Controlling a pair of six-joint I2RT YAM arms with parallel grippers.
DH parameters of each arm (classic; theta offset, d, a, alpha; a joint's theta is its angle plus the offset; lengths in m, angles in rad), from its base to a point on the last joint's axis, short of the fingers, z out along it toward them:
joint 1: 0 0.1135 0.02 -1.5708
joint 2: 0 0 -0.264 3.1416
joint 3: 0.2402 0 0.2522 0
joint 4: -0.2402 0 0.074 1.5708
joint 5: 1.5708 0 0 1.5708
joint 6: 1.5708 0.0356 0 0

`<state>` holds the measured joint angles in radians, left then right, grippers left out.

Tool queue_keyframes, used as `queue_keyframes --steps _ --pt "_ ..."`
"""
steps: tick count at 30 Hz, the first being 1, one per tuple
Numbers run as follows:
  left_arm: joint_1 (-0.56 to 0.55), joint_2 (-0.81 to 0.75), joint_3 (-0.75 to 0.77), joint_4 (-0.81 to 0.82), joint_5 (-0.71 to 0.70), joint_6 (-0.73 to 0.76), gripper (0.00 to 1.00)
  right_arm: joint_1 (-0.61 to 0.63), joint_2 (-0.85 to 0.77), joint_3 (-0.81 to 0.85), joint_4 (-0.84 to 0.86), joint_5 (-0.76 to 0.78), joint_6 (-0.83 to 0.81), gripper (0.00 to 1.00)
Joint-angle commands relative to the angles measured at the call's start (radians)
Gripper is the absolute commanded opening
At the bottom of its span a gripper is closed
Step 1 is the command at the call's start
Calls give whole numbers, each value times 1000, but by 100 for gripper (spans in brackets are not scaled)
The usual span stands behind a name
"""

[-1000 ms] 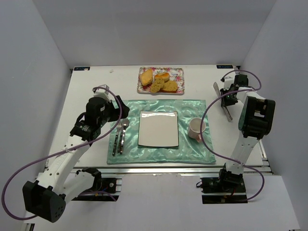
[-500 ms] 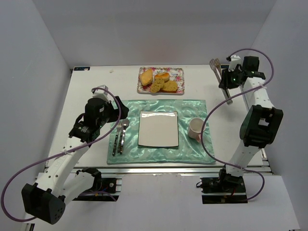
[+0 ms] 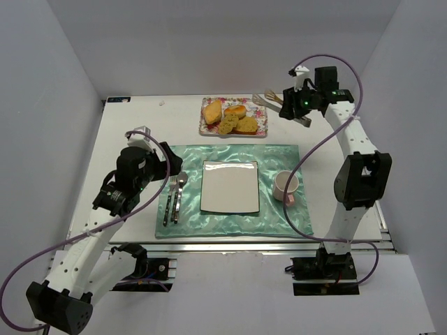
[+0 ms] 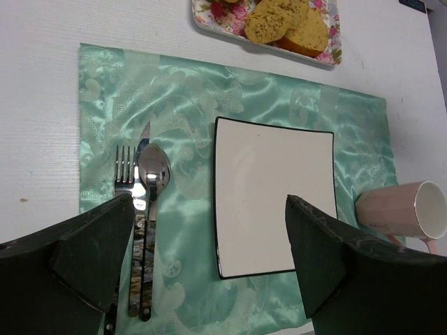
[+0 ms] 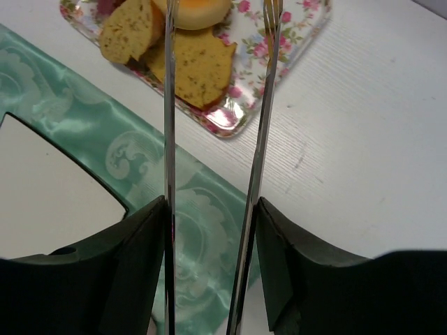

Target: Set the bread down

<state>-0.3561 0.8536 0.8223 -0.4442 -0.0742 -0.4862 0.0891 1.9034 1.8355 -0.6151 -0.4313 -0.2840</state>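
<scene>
Within the last second the right arm swung from the right side of the frame, through the upper right corner, to the upper centre. The tongs (image 5: 168, 174) it carried used to point to the back over bare table. They now reached left over the right end of the flowered tray (image 3: 263, 116). The left arm drew back a little toward the lower left. I judged this to mean that the carry across was over and the pick-up came next. No bread (image 5: 197, 66) had left the tray yet, and the square plate (image 3: 230, 186) on the green placemat (image 3: 279, 158) was bare.

The right gripper (image 5: 209, 209) had its two fingers pressed against the outsides of the tongs' arms and held them. The tongs' own blades stood apart with nothing between their tips. The left gripper (image 4: 209, 202) was spread wide and held nothing. It hung over the back left corner of the placemat, with the fork (image 4: 124, 164) and spoon (image 4: 153, 171) toward the left of its view and the pink cup (image 4: 408, 213) at the right edge.

In the right wrist view the bread lay at the top of the frame. The herbed slice sat partly in the gap between the two blades. The left blade crossed its edge, and the right blade ran over the bare flowered end of the tray. The round bun lay partly in the gap too, and another slice lay further left, outside the gap. I could not tell how high the tips were above the slice. They seemed to need lowering, and a small shift left, before they closed.
</scene>
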Motion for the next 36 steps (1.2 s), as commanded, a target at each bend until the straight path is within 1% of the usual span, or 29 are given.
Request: queue_keyframes --steps 1,5,11,12,15,20,26,29,31,32,35,36 --pt "3 -34 26 -45 -33 -8 98 35 32 39 -3 -15 40 56" --pt "5 -57 28 -68 -44 -17 98 75 84 42 12 -18 68 56" --pt "5 -70 49 -111 -62 -23 98 104 160 122 32 -73 134 55" --pt "5 -71 52 -116 -65 -23 98 106 161 125 32 -107 144 54" --pt "5 -76 52 -122 -73 -31 98 107 146 91 26 -170 186 51" --pt "5 -83 34 -111 -62 -45 98 120 123 -13 44 -187 227 50" --pt "5 -79 54 -120 -65 -40 98 130 152 13 54 -159 229 49" --pt "5 -80 61 -131 -70 -37 98 138 169 36 61 -146 232 46" --pt "5 -88 60 -133 -73 -41 98 141 174 45 66 -158 233 42" --pt "5 -91 54 -134 -72 -45 98 143 172 44 69 -162 235 39" --pt "5 -106 44 -131 -70 -57 98 147 172 45 74 -169 238 34" --pt "5 -113 43 -131 -70 -61 98 147 171 47 75 -167 238 30"
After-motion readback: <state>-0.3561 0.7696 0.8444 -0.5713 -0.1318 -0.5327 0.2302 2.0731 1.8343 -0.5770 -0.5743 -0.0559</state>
